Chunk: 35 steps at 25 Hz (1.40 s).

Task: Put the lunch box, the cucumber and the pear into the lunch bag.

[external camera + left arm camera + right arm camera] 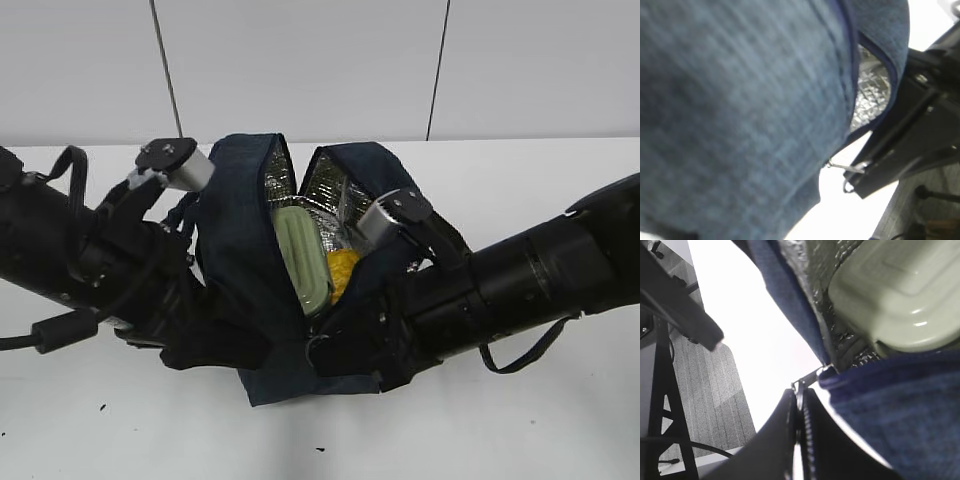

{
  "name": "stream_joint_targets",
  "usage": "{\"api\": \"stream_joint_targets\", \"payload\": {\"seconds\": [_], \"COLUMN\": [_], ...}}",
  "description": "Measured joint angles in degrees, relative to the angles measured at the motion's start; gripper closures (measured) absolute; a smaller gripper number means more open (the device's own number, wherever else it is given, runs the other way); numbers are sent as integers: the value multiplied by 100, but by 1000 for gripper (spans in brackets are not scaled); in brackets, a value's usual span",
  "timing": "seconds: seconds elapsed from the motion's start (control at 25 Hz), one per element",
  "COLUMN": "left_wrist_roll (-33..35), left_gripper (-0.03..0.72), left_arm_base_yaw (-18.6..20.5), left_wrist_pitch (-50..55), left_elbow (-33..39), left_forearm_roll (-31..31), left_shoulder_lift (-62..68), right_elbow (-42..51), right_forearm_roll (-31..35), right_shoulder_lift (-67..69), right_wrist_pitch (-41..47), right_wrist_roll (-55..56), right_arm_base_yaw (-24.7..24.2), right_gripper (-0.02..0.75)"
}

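Both arms reach inward, low and near level. Left tool [215, 335] sits at lower left, tips hidden, state n/a. Right tool [799, 435] at lower centre, its dark jaws pressed together w/ only a thin slit between.

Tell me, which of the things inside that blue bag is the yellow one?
The pear, the yellow-orange thing low in the lunch bag. The lunch box beside it, standing on edge, shows a pale green lid instead.

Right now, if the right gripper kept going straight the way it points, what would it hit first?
Most likely the lunch bag itself: the right gripper is shut at the bag's zipper end, fabric right ahead. Just beyond lies the lunch box, though depth is hard to judge.
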Motion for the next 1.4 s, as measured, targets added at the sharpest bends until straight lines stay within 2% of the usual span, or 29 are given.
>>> {"api": "stream_joint_targets", "payload": {"seconds": [0.32, 0.68, 1.04, 1.16, 1.4], "left_wrist_roll": [0, 0, 0, 0, -5], "left_gripper": [287, 392, 414, 475, 645], "left_arm_base_yaw": [-18, -18, -18, -18, -18], "left_wrist_pitch": [-410, -528, -588, -588, -605], "left_elbow": [0, 0, 0, 0, 0], "left_forearm_roll": [-158, -198, -629, -682, -713], "left_shoulder_lift": [16, 16, 215, 472, 584], "right_elbow": [0, -323, -715, -829, -946], "right_forearm_roll": [-83, -511, -812, -900, -1034], "right_shoulder_lift": [-383, -578, -578, -578, -578], "right_wrist_pitch": [0, 59, 254, 313, 366], "right_wrist_roll": [119, 742, 1146, 1297, 1418], "right_arm_base_yaw": [0, 0, 0, 0, 0], "right_gripper": [732, 732, 732, 732, 732]}}
